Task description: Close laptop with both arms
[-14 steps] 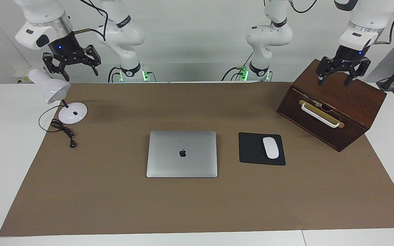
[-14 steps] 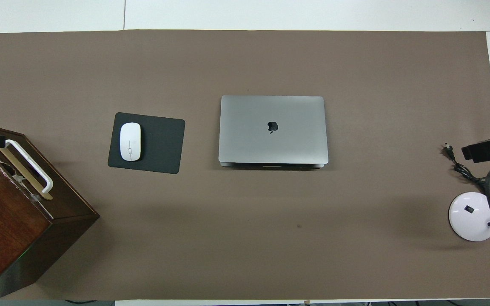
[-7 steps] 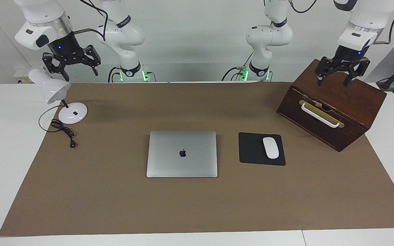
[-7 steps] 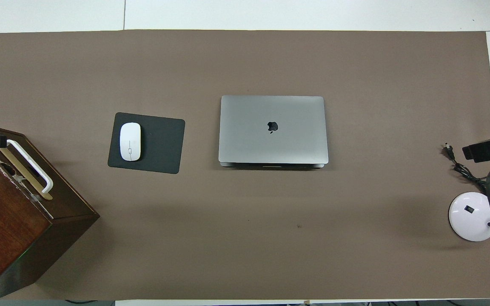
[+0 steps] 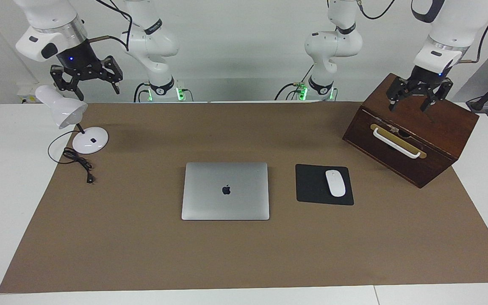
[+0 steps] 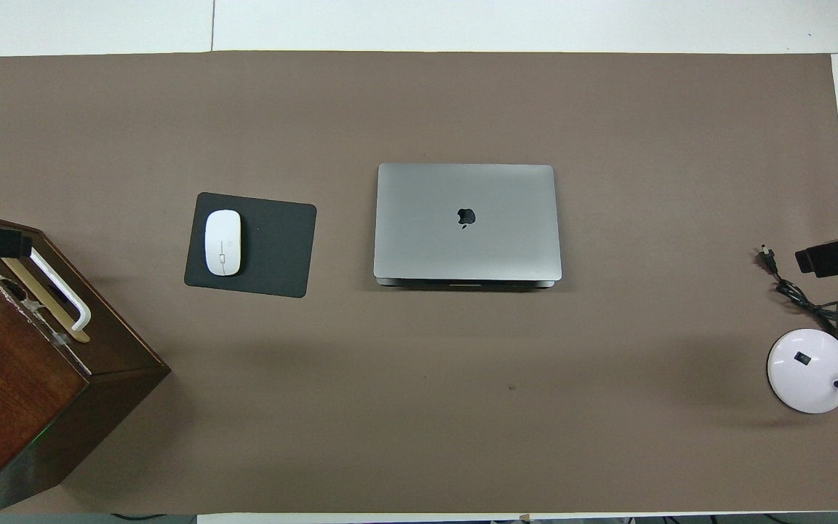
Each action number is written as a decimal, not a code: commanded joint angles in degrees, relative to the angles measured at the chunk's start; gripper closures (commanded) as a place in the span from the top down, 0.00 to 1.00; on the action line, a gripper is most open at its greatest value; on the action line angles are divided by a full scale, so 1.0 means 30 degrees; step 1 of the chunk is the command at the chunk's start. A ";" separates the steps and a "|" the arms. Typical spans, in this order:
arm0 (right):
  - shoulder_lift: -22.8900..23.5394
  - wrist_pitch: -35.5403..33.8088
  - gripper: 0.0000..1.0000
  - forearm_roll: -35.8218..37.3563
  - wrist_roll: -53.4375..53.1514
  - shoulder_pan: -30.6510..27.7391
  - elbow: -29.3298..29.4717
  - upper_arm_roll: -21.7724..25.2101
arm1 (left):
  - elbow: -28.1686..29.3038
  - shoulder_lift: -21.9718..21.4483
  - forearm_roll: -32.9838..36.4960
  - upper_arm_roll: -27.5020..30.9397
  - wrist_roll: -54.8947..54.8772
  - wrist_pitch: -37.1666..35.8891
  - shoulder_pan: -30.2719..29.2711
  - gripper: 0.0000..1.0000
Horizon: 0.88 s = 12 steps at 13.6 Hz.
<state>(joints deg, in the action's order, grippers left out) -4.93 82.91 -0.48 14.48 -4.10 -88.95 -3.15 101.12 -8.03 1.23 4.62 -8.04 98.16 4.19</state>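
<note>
While my left gripper (image 5: 413, 104) and right gripper (image 5: 86, 83) hang open, the laptop (image 5: 225, 190) lies shut; rigid, slippery metal, best pressed at lid corners.

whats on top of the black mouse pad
A white mouse lies on the mouse pad, toward its end nearer the wooden box. The patch of pad beneath the mouse is covered.

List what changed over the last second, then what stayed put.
The left gripper, open over the wooden box, swung round a little and dipped slightly. The right gripper, open above the lamp, drew very slightly toward its end of the table. Nothing was gripped or released. The laptop stayed closed and in place; the mouse, mouse pad, box and lamp did not move.
</note>
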 commanded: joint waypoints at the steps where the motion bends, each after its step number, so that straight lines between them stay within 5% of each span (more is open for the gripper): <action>1: 0.0003 -0.0244 1.00 0.0307 -0.0374 -0.0157 0.0089 -0.0124 | -0.0191 0.0391 0.0028 -0.0046 0.0307 -0.0258 -0.0018 1.00; 6: -0.0026 -0.0186 1.00 0.0307 -0.0374 -0.0157 0.0089 -0.0124 | -0.2560 0.1386 0.0028 -0.0221 0.0337 -0.0519 -0.0136 1.00; 12: -0.0026 -0.0185 1.00 0.0307 -0.0374 -0.0157 0.0089 -0.0124 | -0.2213 0.1153 0.0028 -0.0368 0.0395 -0.1575 -0.0078 1.00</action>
<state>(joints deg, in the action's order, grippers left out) -4.93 82.91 -0.48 14.48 -4.10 -88.95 -3.15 95.39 -5.17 1.22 3.82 -7.69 95.39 4.16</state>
